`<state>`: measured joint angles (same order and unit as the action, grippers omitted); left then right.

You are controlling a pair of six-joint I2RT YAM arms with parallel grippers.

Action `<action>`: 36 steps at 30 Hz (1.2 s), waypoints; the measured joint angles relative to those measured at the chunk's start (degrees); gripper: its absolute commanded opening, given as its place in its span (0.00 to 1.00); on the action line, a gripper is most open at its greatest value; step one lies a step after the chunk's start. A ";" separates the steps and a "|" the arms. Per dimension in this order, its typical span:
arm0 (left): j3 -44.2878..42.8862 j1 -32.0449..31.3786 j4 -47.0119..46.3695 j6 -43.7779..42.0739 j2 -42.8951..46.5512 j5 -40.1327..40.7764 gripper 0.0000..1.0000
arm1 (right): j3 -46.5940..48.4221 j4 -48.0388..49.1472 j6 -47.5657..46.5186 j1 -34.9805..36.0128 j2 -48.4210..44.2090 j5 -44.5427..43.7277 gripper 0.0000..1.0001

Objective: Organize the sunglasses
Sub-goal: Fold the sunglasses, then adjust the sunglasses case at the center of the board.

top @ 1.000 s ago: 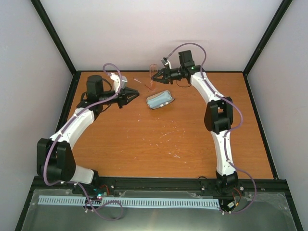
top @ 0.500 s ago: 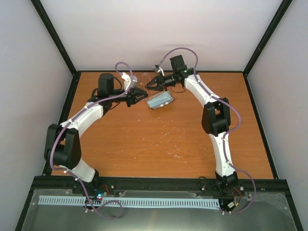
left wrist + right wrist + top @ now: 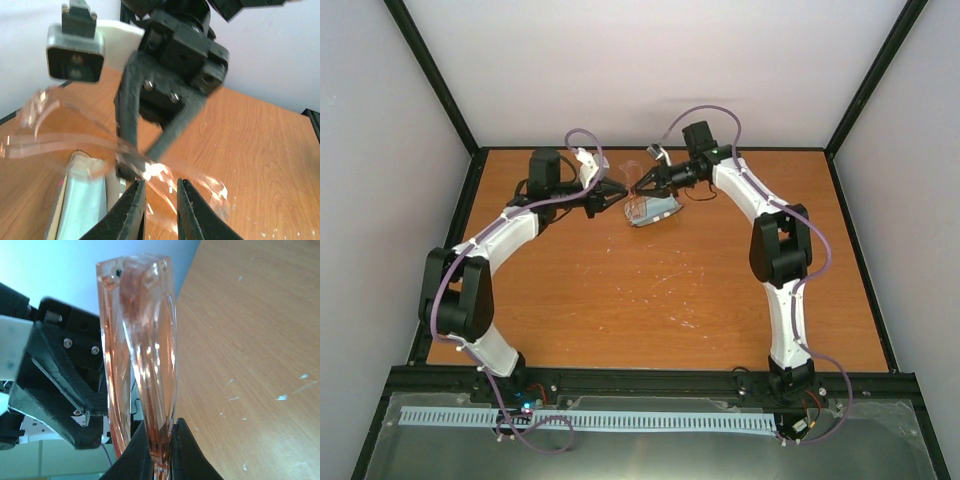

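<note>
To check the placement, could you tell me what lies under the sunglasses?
Under the sunglasses, which are clamped in the right gripper, lies the case, showing pale blue inside. The glasses cover its left end, and it is unclear whether the blue is cloth or lining.

A wooden table (image 3: 650,300) forms the floor of a booth with white walls (image 3: 620,70) and black corner posts (image 3: 432,75). Faint white scuffs (image 3: 670,285) mark the wood near the middle. Toward the far edge, about centre, lies an oblong case (image 3: 662,210), tilted, its pale blue-grey face up inside a darker rim. The left wrist view shows it blurred at the lower left. At the near edge, below a black rail (image 3: 650,380), a white slotted strip (image 3: 620,421) runs across a grey shelf (image 3: 880,440).
</note>
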<state>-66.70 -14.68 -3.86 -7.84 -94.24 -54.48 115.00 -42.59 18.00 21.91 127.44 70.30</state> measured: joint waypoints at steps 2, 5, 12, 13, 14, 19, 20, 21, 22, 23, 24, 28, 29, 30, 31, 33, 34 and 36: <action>0.70 0.00 1.66 -1.95 0.76 0.15 0.19 | -0.76 1.22 0.61 -1.49 -0.48 -0.48 0.03; 0.81 -0.02 5.73 -6.36 1.36 0.48 0.20 | -0.33 2.32 1.01 -5.51 -0.44 -0.72 0.03; -6.82 -0.11 17.27 -13.46 -7.23 6.38 0.21 | 7.69 -0.15 -2.08 -14.60 2.10 -2.03 0.03; -9.38 -0.09 18.95 -13.97 -9.73 7.23 0.17 | 7.78 -0.70 -2.80 -14.91 2.10 -2.75 0.03; -12.44 -0.04 21.20 -14.75 -12.52 7.93 0.15 | 7.85 -1.20 -3.37 -14.93 2.10 -3.34 0.03; -17.44 -1.22 28.72 -18.82 -16.83 9.31 0.12 | 5.01 -1.11 -4.98 -13.70 2.08 -8.17 0.03; -17.77 -2.21 30.16 -19.80 -16.87 9.62 0.12 | 3.96 -0.81 -4.96 -13.53 2.08 -9.20 0.03; -18.45 -3.63 31.76 -20.65 -17.05 9.79 0.12 | 3.26 -0.57 -4.92 -13.46 2.08 -10.05 0.03; -19.21 -5.18 32.89 -21.33 -17.33 9.84 0.12 | 2.60 -0.31 -4.87 -13.44 2.10 -11.19 0.03; -19.85 -6.60 33.73 -21.75 -17.68 9.81 0.12 | 2.14 0.00 -4.70 -13.51 2.10 -12.37 0.03; -20.39 -7.58 34.36 -21.99 -17.97 9.79 0.12 | 1.95 0.33 -4.59 -13.60 2.10 -13.46 0.03; -21.68 -11.32 35.93 -22.60 -19.80 9.77 0.12 | 1.92 2.84 -3.65 -14.12 2.10 -16.11 0.03; -21.84 -11.80 36.11 -22.58 -20.57 9.84 0.12 | 1.92 3.39 -3.43 -14.27 2.10 -16.74 0.03; -21.90 -11.98 36.15 -22.56 -21.24 9.97 0.11 | 1.92 3.69 -3.37 -14.40 2.10 -17.14 0.03; -21.97 -12.02 36.17 -22.51 -22.08 10.21 0.11 | 1.92 4.04 -3.17 -14.53 2.10 -17.53 0.03; -22.05 -12.00 36.22 -22.25 -24.00 10.88 0.11 | 1.92 4.72 -3.10 -14.82 2.10 -18.29 0.03; -22.29 -12.00 36.33 -22.05 -25.18 11.32 0.11 | 1.92 5.01 -3.04 -14.97 2.10 -18.67 0.03; -23.10 -12.00 36.44 -21.62 -27.30 12.28 0.11 | 1.92 5.18 -2.99 -15.26 2.10 -18.99 0.03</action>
<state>-89.80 -26.68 32.58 -29.45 -121.54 -42.19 116.92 -37.41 15.00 6.66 129.54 51.31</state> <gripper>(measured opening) 0.114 0.064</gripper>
